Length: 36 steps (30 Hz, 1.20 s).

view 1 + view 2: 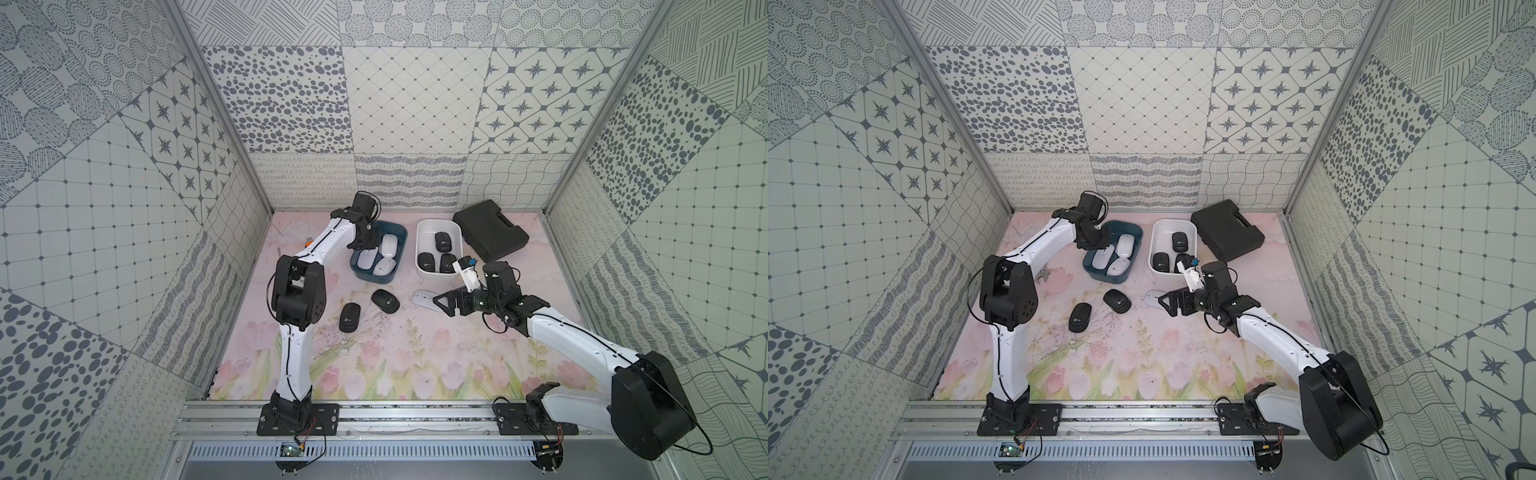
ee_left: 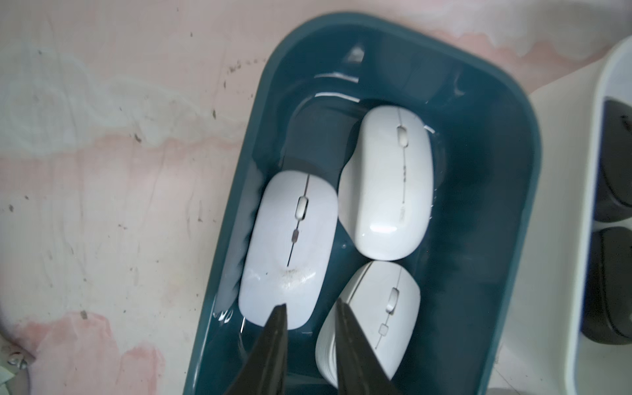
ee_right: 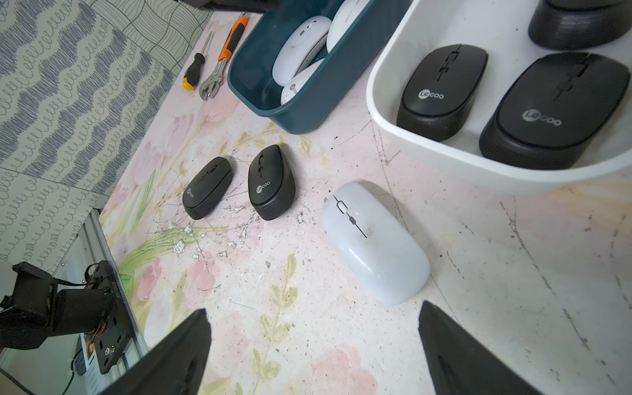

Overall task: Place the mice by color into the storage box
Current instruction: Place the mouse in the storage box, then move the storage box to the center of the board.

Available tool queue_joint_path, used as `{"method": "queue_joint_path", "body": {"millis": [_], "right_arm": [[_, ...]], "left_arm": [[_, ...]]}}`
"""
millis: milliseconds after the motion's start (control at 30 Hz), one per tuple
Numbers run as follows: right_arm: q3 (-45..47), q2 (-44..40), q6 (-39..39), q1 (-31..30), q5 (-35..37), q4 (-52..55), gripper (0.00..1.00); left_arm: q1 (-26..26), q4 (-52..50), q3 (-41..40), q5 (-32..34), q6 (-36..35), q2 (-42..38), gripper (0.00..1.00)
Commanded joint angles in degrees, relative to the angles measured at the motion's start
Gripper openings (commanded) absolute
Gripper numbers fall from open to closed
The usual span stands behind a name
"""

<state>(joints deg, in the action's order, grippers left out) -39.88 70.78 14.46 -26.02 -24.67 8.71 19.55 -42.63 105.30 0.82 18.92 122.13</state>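
Three white mice (image 1: 384, 267) are seen lying in the teal box (image 1: 372, 279) at the far middle of the surface (image 1: 415, 365); just to its right stands the white box (image 1: 438, 224), in which three black mice (image 1: 426, 261) are held. A fourth white mouse (image 3: 374, 241) is left loose on the surface, near of the white box; two black mice (image 1: 385, 301) (image 1: 350, 317) are laid side by side to its left, near of the teal box.

The left end effector (image 2: 309, 304) is held over the near-left part of the teal box, partly open and closing with nothing gripped; its tips are seen above the gap between two white mice. The right end effector (image 3: 313, 307) is spread wide open and empty, just right of the loose white mouse, part of which is hidden by it in both top views.

A black case (image 1: 490, 228) is placed at the far right, beside the white box; a screwdriver (image 3: 194, 70) and an orange-handled wrench (image 3: 222, 58) are laid left of the teal box, largely covered by the left arm in a top view.
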Motion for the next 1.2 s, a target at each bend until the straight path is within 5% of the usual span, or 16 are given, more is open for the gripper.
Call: {"method": "queue_joint_path", "body": {"millis": [0,733,1167], "right_arm": [[0.5,-2.2,0.9,-0.1,-0.6,-2.4,0.99],[-0.1,-3.0,1.2,-1.2,-0.3,-0.4,0.99],[-4.5,3.9,-3.3,-8.5,0.9,2.7,0.99]], "left_arm": [[-0.5,1.0,-6.9,0.6,1.4,-2.7,0.24],[2.5,3.2,-31.6,1.6,9.3,-19.6,0.17],[5.6,4.0,-41.7,1.4,12.8,-26.3,0.17]]}}
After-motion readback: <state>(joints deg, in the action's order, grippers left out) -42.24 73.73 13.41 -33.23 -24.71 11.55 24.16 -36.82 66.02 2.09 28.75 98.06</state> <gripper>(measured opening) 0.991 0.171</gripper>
